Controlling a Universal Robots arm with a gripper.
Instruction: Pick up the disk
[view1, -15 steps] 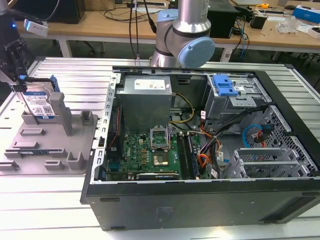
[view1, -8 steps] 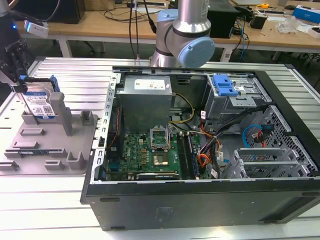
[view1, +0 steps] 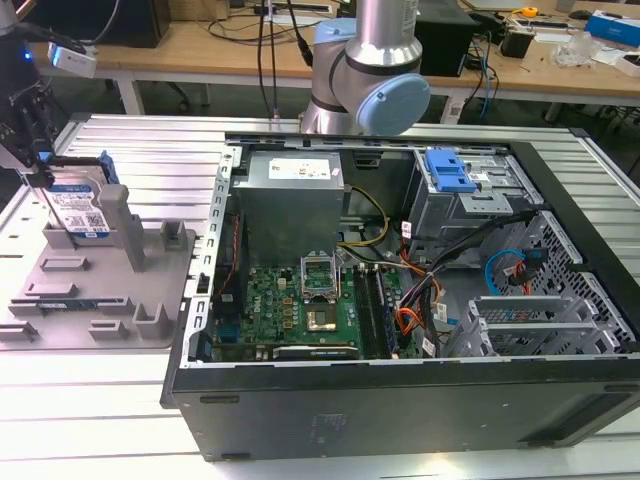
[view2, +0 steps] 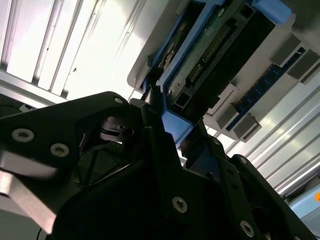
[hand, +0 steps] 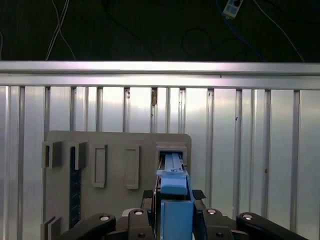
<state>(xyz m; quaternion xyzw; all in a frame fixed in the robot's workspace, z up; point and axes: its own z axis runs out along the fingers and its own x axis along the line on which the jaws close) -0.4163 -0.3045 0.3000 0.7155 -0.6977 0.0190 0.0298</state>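
The disk (view1: 80, 212), silver with a blue-and-white label and blue side rails, stands on edge in the grey holder (view1: 100, 290) at the exterior view's left. My gripper (view1: 42, 178) comes down on its top edge from above. In the first wrist view the disk's blue rail (hand: 174, 187) sits tight between the two black fingers (hand: 146, 200) of the gripper (hand: 174, 199), which is shut on it, over the holder (hand: 115, 150). The second wrist view shows the disk's connector side (view2: 210, 50), with a finger (view2: 155, 125) of the gripper (view2: 170, 131) pressed against a blue rail.
An open computer case (view1: 400, 400) fills the middle and right, with a blue latch (view1: 447, 170) on its drive cage. The arm's base (view1: 365, 70) rises behind the case. The holder has upright posts (view1: 125, 225) and a blue strip (view1: 70, 303). Everything rests on a ribbed metal table (view1: 150, 150).
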